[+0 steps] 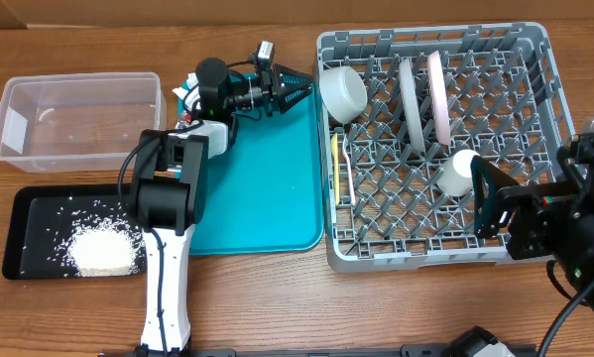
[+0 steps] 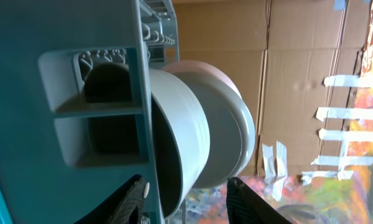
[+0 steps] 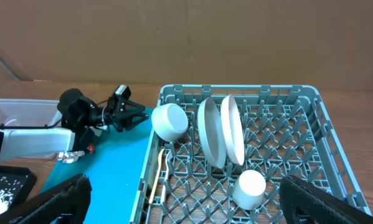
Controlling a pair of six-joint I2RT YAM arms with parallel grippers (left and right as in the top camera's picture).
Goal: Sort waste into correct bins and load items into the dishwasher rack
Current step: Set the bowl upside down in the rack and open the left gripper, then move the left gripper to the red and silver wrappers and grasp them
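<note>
L jaws part open, holding nothing, tips just beside bowl (image 1: 342, 91), which lies on its side in rack (image 1: 425, 260), top-L corner in overhead view; prob. not touching. R jaws wide, empty, at rack's R side. Racked: pale grey plate (image 1: 411, 99), pink plate (image 1: 437, 94), both upright; cup (image 1: 457, 171); yellow utensil (image 1: 337, 164). Rice (image 1: 103, 248) in black tray (image 1: 24, 233).

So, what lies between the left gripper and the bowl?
Only a wall of the rack, seen overhead and from the left wrist; the bowl sits just inside it.
</note>
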